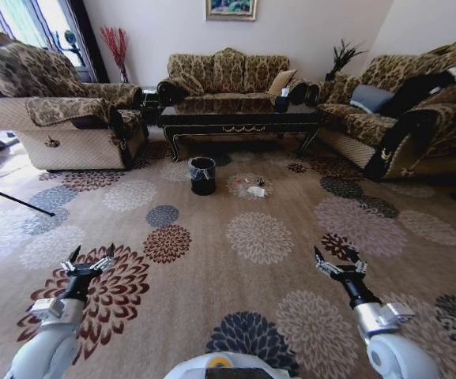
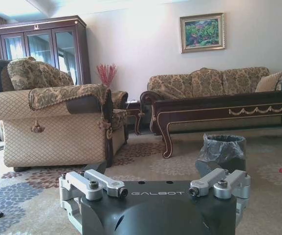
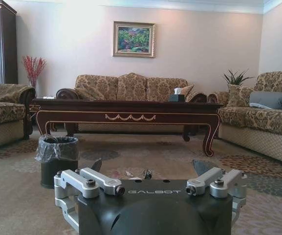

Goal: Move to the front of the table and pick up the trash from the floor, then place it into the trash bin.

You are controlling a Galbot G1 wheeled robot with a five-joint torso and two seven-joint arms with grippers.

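Two grippers hang low over the floor [image 1: 212, 260], a beige carpet of round flower medallions: the left gripper [image 1: 90, 260] near the left edge of the head view, the right gripper [image 1: 339, 263] opposite, well apart from it. Both have their fingers spread wide and hold nothing. Farther off, in the middle of the room, the trash [image 1: 255, 189] lies on a pale medallion: a crumpled white scrap with smaller bits beside it, too small to tell apart. Just to its left stands the bin [image 1: 202, 175], black, with a clear liner folded over its rim. Behind both runs the table [image 1: 242, 122], long, low and dark, gold ornament on its apron; a tissue box [image 3: 176, 96] sits on its right end. A patterned sofa [image 1: 228, 75] lines the far wall, with an armchair [image 1: 62, 110] at left.
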